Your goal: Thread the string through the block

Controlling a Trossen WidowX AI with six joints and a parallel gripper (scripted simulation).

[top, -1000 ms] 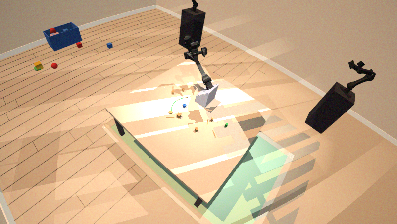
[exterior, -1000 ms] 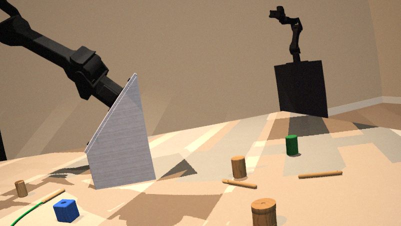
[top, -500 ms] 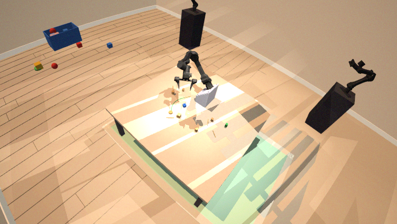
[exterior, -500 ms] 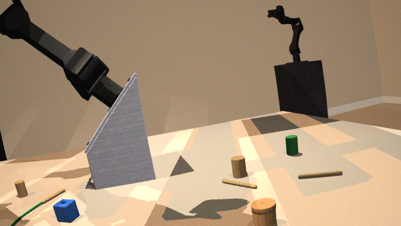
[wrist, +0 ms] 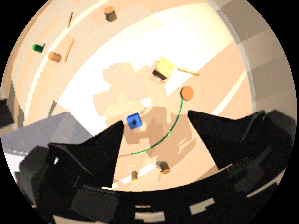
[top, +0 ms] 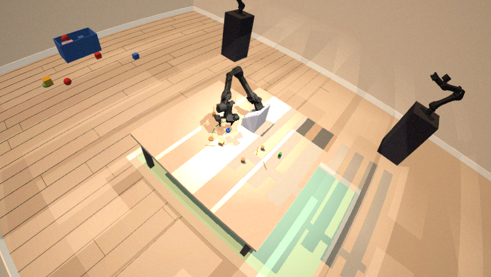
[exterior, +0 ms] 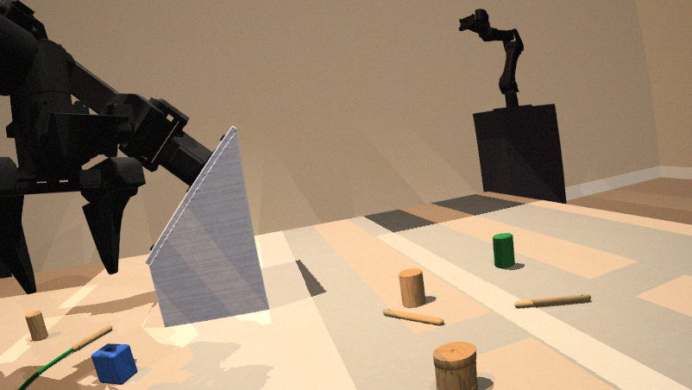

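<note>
The gripper is wide open and empty, pointing down above the table. The stick on the string lies on the table below it, partly hidden by a finger in the wrist view. The green string curves from it to the round orange-brown button. A small blue cube with a hole in its top lies inside the curve. A light wooden block stands beside the button; I cannot make out a hole in it.
A loose stick lies near the button. The grey wedge stand rises beside the gripper. Farther off are wooden cylinders, a green cylinder and two loose sticks. Another wooden cylinder stands near the string's stick.
</note>
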